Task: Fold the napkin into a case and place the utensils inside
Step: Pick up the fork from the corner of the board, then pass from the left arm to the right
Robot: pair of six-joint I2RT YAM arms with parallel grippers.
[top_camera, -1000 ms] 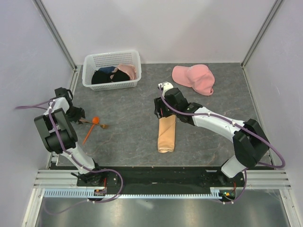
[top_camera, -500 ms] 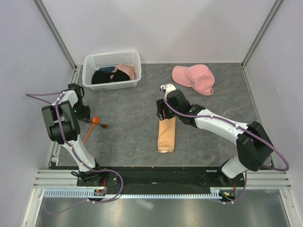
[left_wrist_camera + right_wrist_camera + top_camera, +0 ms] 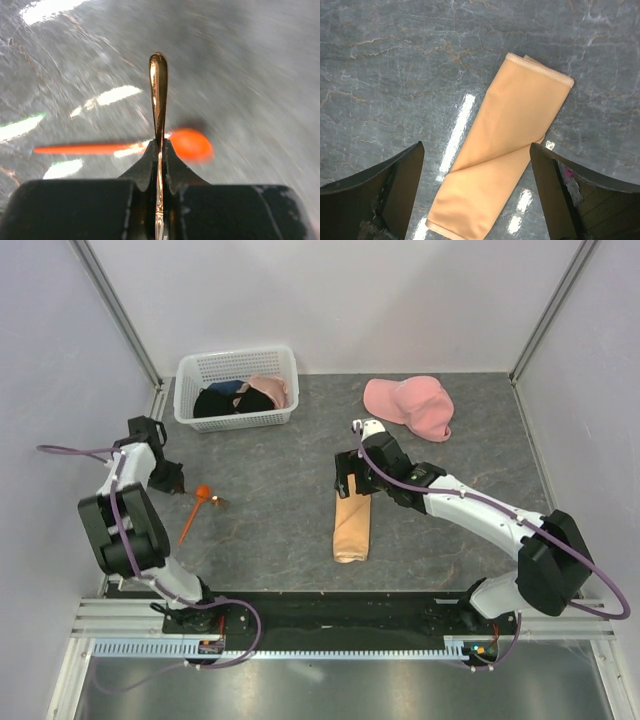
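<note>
a: top view first. where does everything sit?

b: the shiny peach-tan cloth napkin (image 3: 352,525), folded into a long narrow strip, lies on the grey stone-patterned table (image 3: 270,460) with its far end right under the right pincer (image 3: 348,483). the spoon with the round orange bowl (image 3: 200,496) lies just beside the left pincer (image 3: 168,477), on its napkin side, well apart from the napkin itself. the white plastic basket (image 3: 237,388) and the pink cap (image 3: 408,405) sit beyond both pincers, out of the way.

a: left wrist?

b: the left pincer is clamped on a thin shiny gold-coloured metal utensil, seen edge-on and sticking straight out past the tips. the spoon lies blurred beneath it. i'd say it's gripped by one end so the free end can lead into the case.

a: right wrist?

b: fingers (image 3: 380,195) spread wide, nothing held. the napkin lies between and below them, a diagonal flap folded over. my guess is that it hangs there to pin or lift that flap for a pocket. whether an opening exists, i can't tell.
</note>
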